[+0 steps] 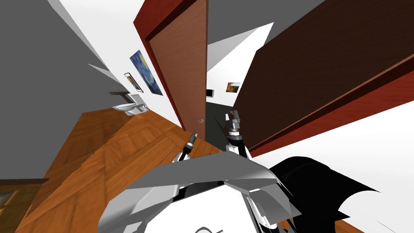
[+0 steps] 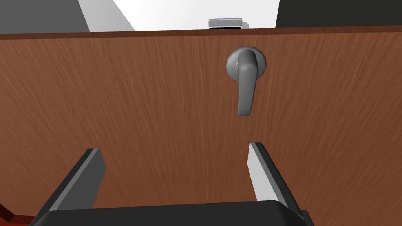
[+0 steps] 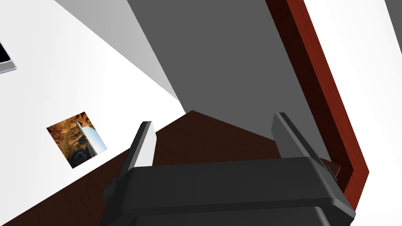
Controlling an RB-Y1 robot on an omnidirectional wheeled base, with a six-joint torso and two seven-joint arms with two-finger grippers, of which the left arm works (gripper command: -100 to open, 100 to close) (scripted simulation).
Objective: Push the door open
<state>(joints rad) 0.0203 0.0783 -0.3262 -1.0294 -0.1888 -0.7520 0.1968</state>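
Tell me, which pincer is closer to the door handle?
Left. The left pincer, open, points at the brown door just short of its grey handle. The right pincer, open too, sits in the gap beside the door's edge.

Head camera above, left wrist close, both facing door (image 1: 182,73)

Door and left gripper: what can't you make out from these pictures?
Contact: whether the left gripper touches the door; left wrist view looks straight on, head view has it too small.
What lies beyond the door: head view, hidden by the door save a narrow gap.
Grey piece past the door's edge: left wrist view, the door hides most of it.
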